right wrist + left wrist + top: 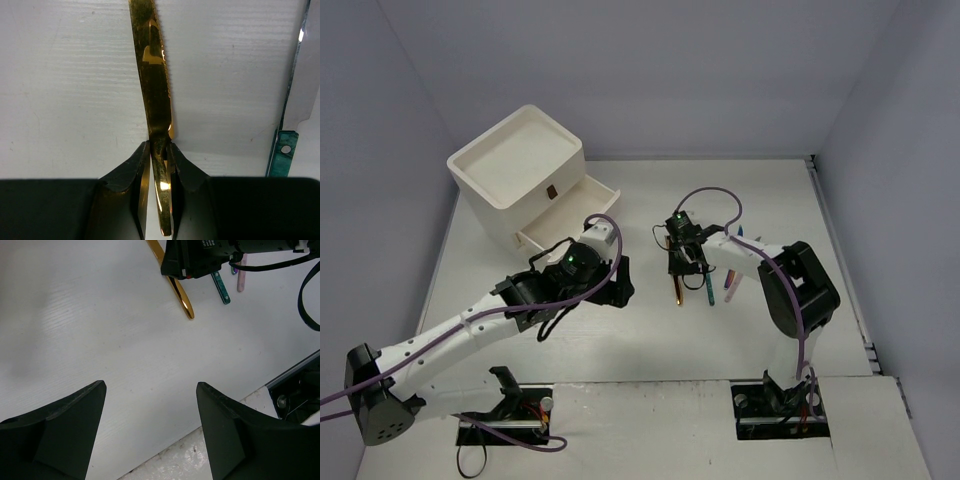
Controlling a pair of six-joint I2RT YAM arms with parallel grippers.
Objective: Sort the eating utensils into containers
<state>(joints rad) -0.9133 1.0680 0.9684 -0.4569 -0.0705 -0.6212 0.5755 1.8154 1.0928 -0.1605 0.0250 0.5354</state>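
At the right wrist, right hand (159,146) clamps a serrated gold knife (156,75), teeth unseen from overhead; left hand (150,390) gapes.

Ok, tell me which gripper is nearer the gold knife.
Right. The right gripper is shut on the gold knife; the left gripper hangs open to the knife's left, not touching it.

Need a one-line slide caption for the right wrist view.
Right gripper pinching a gold knife by its handle, just below the serrated blade, white table behind, teal-handled utensil at the right edge.
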